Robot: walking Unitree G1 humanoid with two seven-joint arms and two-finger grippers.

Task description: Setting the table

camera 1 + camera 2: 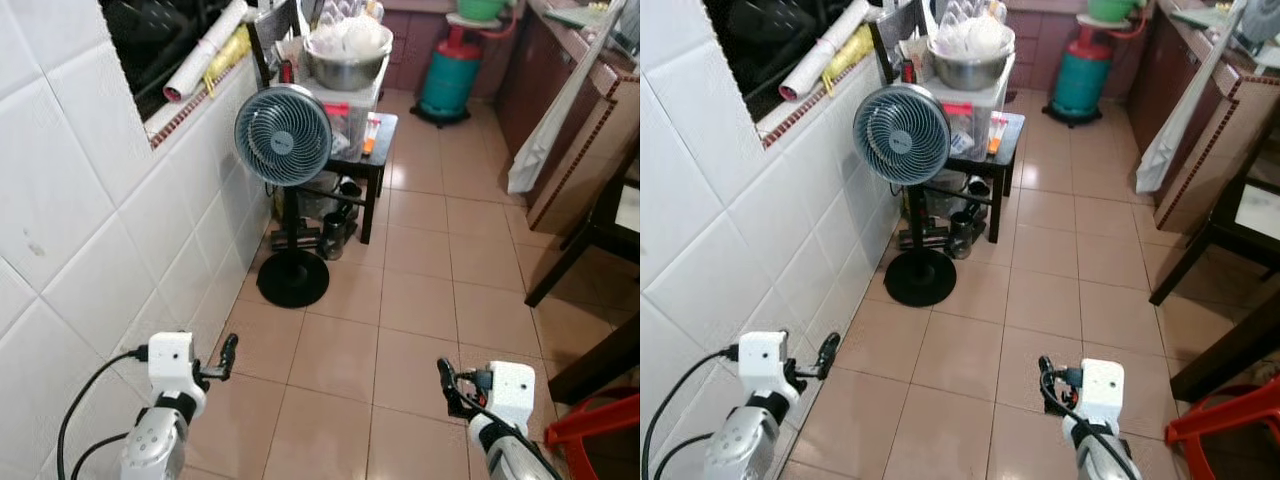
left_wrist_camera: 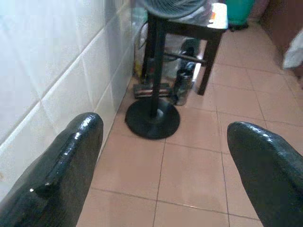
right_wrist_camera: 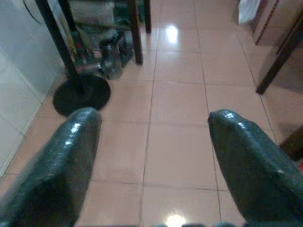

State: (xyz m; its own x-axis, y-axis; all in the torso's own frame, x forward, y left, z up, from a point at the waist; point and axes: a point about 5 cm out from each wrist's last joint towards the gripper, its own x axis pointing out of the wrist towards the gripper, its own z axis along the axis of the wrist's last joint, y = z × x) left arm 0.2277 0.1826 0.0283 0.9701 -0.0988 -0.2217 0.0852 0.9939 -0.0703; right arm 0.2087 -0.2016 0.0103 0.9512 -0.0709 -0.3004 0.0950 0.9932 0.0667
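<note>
While both arms reach forward low over tiled floor (image 1: 420, 300), left gripper (image 1: 228, 352) and right gripper (image 1: 444, 378) gape, holding nothing.

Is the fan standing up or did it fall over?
Standing up. The fan sits atop its straight black pole, round base flat on the floor tiles beside the white wall.

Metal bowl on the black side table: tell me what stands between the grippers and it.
The standing fan stands in front of the metal bowl on the black side table, its base on the floor. Both the left gripper and right gripper are open, empty.
</note>
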